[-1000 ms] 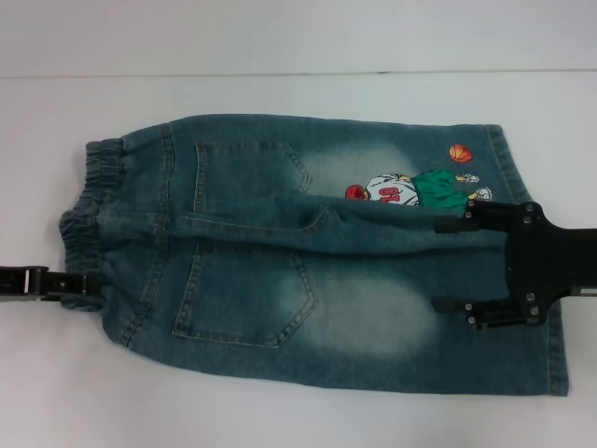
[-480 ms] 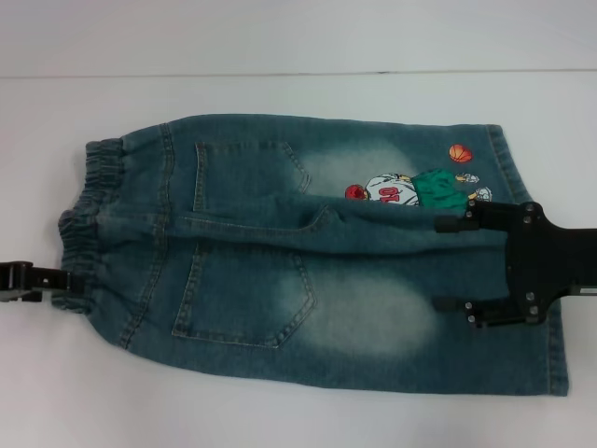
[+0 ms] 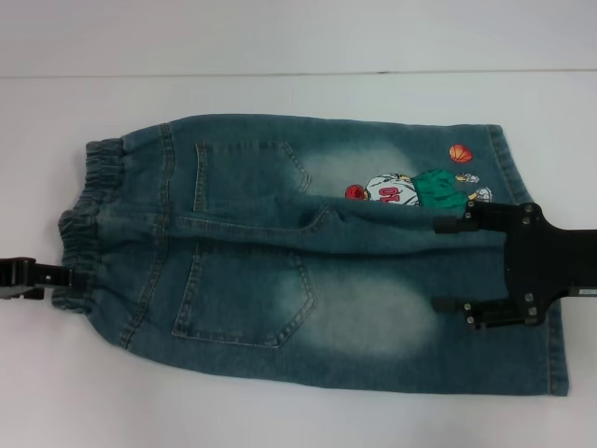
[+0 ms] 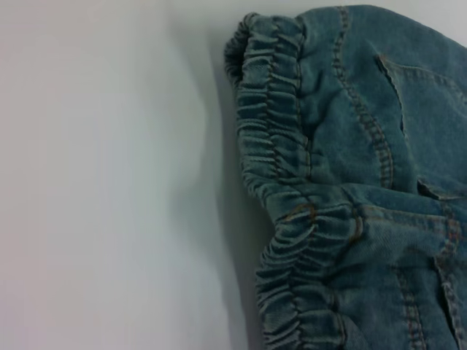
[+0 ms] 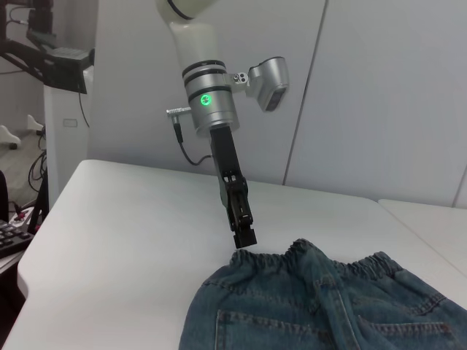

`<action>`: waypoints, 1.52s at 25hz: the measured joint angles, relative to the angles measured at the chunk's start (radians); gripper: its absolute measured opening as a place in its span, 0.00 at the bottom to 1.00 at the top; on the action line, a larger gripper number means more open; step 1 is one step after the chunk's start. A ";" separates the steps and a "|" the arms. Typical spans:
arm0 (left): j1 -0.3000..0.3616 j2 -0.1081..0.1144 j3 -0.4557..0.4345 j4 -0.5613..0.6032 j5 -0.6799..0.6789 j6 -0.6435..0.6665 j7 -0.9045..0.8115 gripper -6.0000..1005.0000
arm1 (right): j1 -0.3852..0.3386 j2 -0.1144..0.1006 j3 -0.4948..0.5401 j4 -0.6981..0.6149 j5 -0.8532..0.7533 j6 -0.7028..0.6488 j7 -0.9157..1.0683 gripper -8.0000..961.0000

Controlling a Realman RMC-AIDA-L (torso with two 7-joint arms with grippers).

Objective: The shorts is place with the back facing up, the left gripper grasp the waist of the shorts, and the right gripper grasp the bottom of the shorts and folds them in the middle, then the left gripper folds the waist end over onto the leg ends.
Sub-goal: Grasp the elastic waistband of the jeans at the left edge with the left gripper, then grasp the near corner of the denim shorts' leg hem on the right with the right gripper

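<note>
While the right arm holds still, neither end is gripped yet.
Left gripper (image 3: 54,276) sits at the near corner of the waist (image 3: 89,219), nudged a touch inward since half a second ago; finger state cannot be told. Shorts (image 3: 308,252) lie flat, back up. Right gripper (image 3: 452,265), fingers apart, hovers over the bottom (image 3: 558,359); next, both must clamp.

Hidden and cut-off parts around the faded blue denim shorts (image 3: 308,252)

The black two-finger right gripper (image 3: 450,264) covers part of the straight stitched leg hems (image 3: 558,355), and its arm runs off the head view's edge. The black left gripper (image 3: 67,276) shows only partly there; its finger gap cannot be read. The left wrist view crops the ruffled elastic waist (image 4: 281,182).
</note>
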 joint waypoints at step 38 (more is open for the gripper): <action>-0.047 -0.015 0.066 -0.052 0.028 -0.017 0.007 0.66 | -0.002 0.000 0.002 -0.001 0.005 0.005 -0.004 0.90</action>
